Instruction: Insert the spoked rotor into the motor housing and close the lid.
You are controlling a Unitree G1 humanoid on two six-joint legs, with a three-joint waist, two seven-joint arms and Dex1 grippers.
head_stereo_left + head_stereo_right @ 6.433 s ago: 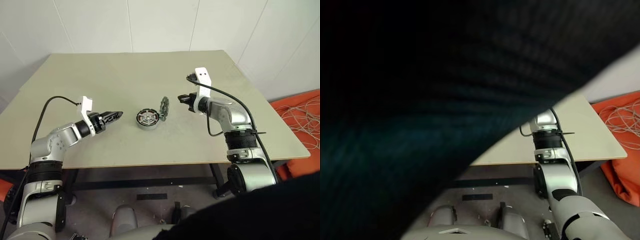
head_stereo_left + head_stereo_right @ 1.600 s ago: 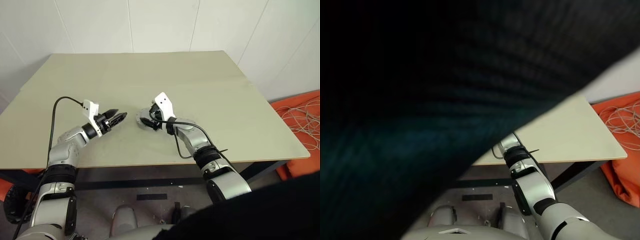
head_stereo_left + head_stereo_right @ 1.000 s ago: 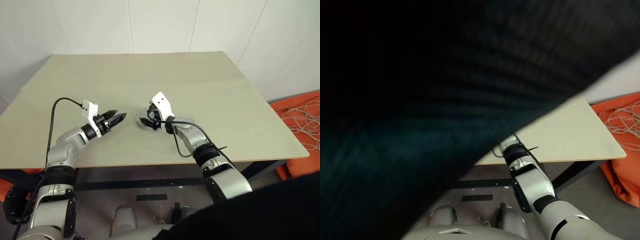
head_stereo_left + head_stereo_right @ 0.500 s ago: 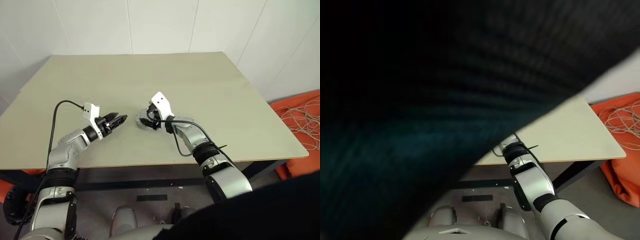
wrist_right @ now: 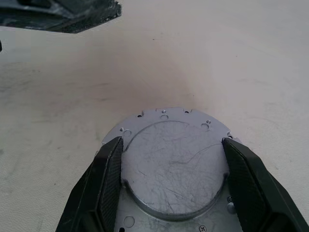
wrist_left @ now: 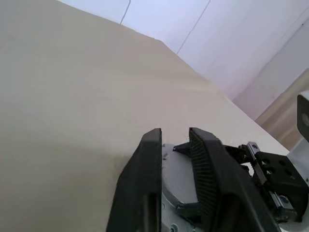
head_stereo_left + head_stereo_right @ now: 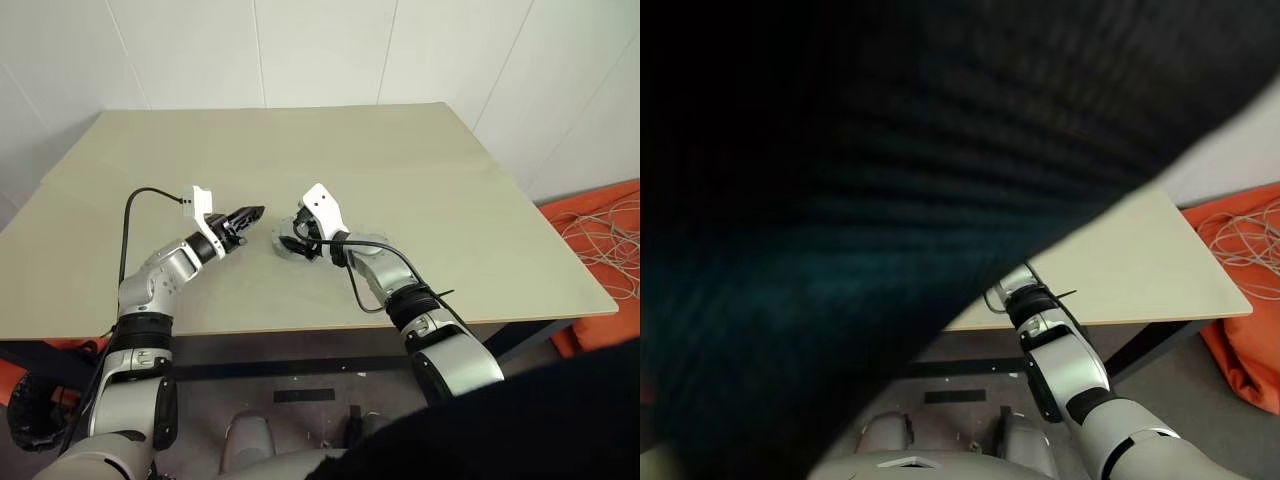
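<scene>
My right gripper (image 5: 171, 159) has its fingers spread wide on either side of the lid (image 5: 175, 166), which lies flat over the housing (image 7: 290, 243) near the middle of the table (image 7: 420, 180). My left gripper (image 7: 250, 213) hangs just beside the housing on its left, tips pointing at it, fingers (image 6: 147, 169) drawn near together with a narrow gap and nothing between them.
</scene>
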